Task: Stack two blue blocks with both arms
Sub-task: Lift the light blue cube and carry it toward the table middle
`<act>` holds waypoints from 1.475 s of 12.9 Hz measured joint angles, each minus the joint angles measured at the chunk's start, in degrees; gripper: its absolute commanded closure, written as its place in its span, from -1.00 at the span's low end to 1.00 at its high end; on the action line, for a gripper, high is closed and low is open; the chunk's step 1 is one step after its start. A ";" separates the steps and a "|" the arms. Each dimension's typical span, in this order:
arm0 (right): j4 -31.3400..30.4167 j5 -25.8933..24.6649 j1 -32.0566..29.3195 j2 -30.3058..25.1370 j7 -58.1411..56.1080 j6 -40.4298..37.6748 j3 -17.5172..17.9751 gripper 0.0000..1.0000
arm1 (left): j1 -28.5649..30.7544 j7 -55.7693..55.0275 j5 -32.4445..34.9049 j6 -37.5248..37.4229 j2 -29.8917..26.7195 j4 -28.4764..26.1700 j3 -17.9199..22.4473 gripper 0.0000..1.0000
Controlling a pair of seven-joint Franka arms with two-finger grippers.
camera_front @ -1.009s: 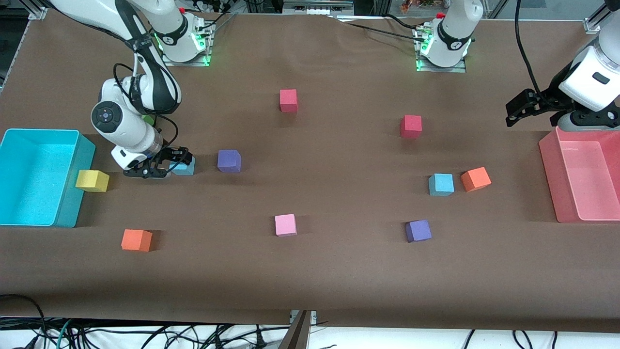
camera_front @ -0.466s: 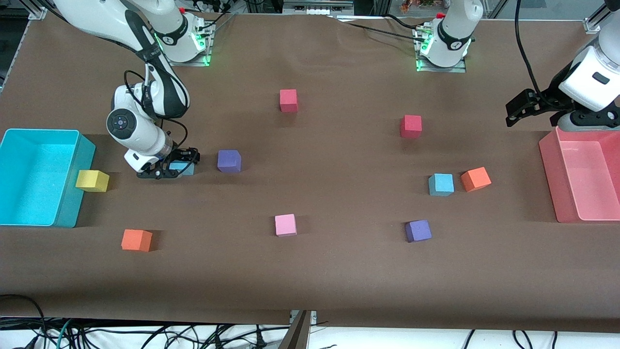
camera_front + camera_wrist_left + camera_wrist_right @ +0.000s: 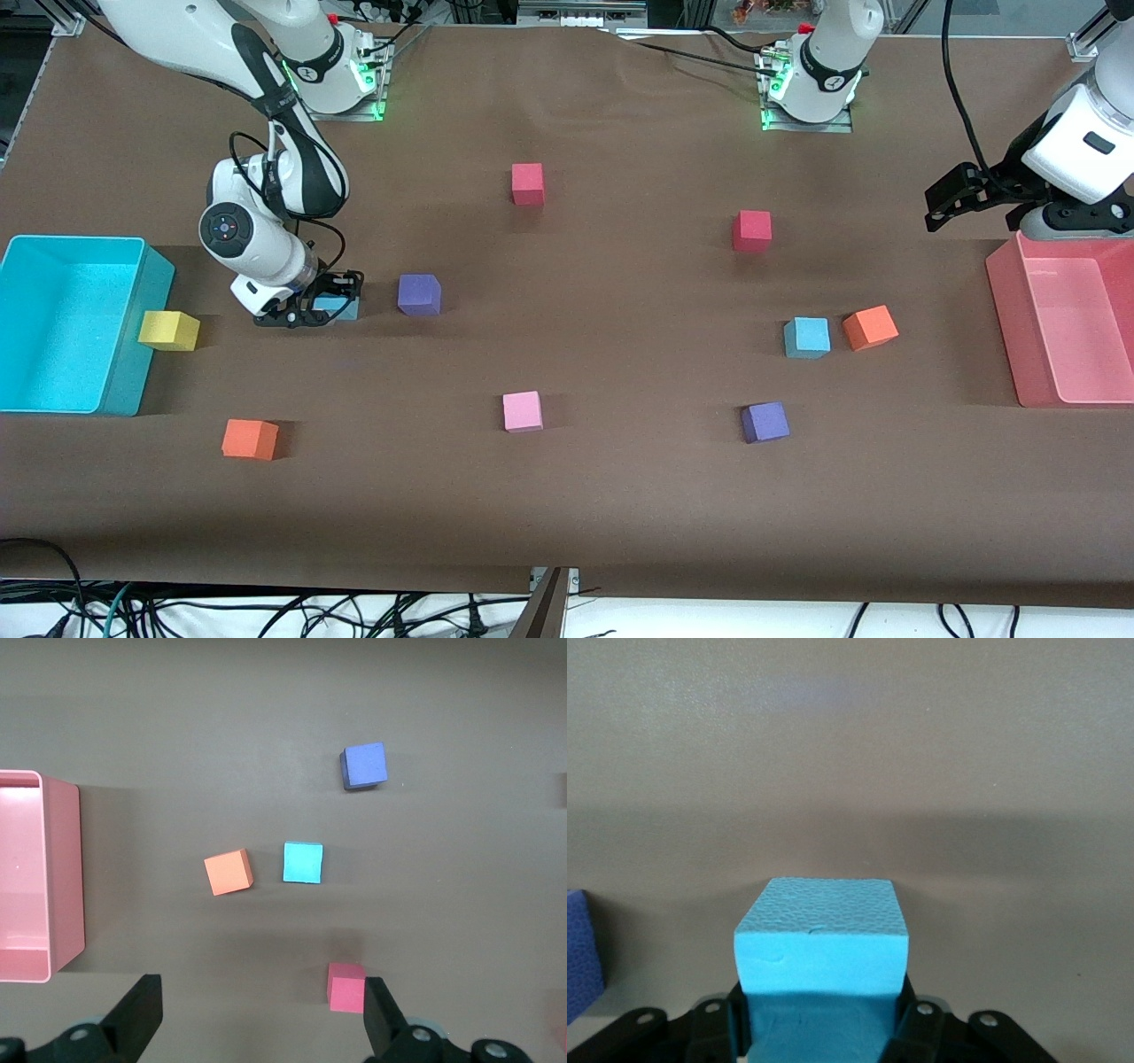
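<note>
The step in hand is the pick-up of the first blue block. The right gripper (image 3: 321, 299) is down at table level, and the first blue block (image 3: 821, 948) sits between its two fingers; the right wrist view shows the black finger pads at the cube's opposite sides, still closing and not yet clenched on it. The cube appears to rest on the brown table (image 3: 620, 496), not yet raised. Just beside the gripper, toward the left arm's end of the table, stands a purple cube (image 3: 419, 294), apart from the fingers. A yellow cube (image 3: 168, 330) and the cyan bin (image 3: 133, 337) lie on the gripper's other flank, clear of it.

The second blue block (image 3: 807, 337) sits well apart from the right gripper, toward the left arm's end, with an orange cube (image 3: 870, 327) just beside it but apparently not touching. The left gripper (image 3: 961, 197) hangs high by the rim of the pink bin (image 3: 1005, 310), its fingers spread wide and holding nothing; that arm waits.

The next move probably calls for closing the grip, then a straight lift, so the held cube clears the purple one, then a carry over the table to above the second blue block. The descent would need to be square and centred, and kept away from the orange neighbour.
</note>
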 measured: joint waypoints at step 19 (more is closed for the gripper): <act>29.56 0.02 22.39 10.30 23.64 -19.06 6.90 1.00 | 0.07 0.00 0.00 0.00 0.00 -0.19 0.02 -1.00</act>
